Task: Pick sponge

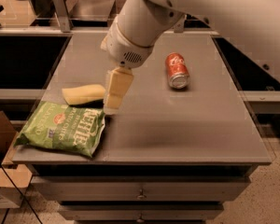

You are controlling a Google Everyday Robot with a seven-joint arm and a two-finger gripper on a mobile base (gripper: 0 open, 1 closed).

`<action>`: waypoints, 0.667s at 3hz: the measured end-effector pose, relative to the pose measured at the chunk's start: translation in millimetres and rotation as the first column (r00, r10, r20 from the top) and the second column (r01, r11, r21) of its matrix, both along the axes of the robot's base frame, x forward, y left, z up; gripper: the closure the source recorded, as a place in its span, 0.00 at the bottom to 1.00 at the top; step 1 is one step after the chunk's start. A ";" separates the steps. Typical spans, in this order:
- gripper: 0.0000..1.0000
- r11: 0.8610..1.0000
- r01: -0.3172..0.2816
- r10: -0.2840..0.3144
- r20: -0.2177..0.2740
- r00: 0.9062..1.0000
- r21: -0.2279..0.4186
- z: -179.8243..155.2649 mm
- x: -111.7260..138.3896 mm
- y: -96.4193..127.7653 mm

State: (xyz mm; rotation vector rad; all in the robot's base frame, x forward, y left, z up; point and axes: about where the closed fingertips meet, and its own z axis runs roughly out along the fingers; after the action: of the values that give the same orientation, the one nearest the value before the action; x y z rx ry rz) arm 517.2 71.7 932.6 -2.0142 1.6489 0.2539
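The sponge (pixel 83 93) is a pale yellow foam block lying on the grey table at the left, just behind the green chip bag. My gripper (pixel 113 105) hangs from the white arm right beside the sponge's right end, its pale segmented fingers pointing down toward the table. It holds nothing that I can see.
A green crinkly chip bag (pixel 63 129) lies at the table's front left corner. A red soda can (pixel 177 70) lies on its side at the right of the arm. The grey table (pixel 186 129) ends in edges at front and sides, with drawers below.
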 end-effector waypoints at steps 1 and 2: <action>0.00 1.000 -0.013 0.013 0.035 0.999 0.000 -12.5 17.0 36.2; 0.00 1.000 -0.013 0.013 0.040 0.999 -0.002 -27.1 34.8 61.9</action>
State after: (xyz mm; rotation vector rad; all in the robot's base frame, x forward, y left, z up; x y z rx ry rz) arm 552.1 133.6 905.5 -2.0191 1.6120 0.2156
